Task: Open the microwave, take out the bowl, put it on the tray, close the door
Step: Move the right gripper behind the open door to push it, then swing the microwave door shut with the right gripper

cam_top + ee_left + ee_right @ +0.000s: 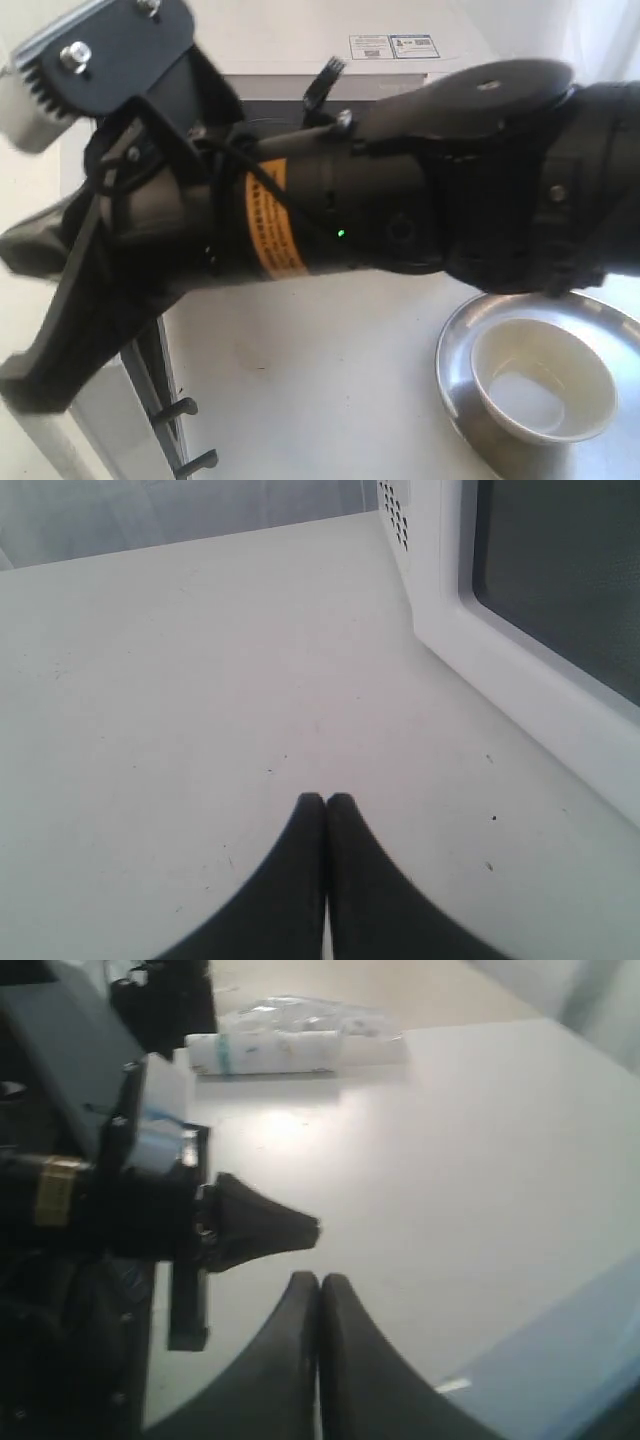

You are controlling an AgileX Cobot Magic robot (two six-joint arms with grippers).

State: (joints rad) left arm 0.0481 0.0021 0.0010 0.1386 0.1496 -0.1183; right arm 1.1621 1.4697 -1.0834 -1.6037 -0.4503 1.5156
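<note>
The bowl (540,385) is sitting upright inside the tray (452,372), and the tray is lying on the white desk (320,370) at the lower right of the exterior view. The bowl is looking empty, with its pale inside showing. Behind, the microwave (300,45) is standing on the same desk, but a black arm (400,200) with an orange label (270,225) is crossing very near to the camera and is hiding most of it, so from this view it is not possible to tell how the door is standing. In the left wrist view the left hand (326,800) is pointing over the bare desk with its two fingers pressed together, gripping nothing. The microwave is standing just beside it, and the door (520,680), with its dark window (560,570), is swung open from the white body, though only a part of it is showing. In the right wrist view the right hand (320,1280) is also holding its fingers together and empty over the desk. The other arm is reaching in close beside it, and a plastic-wrapped roll (300,1045) is lying farther away on the desk.
</note>
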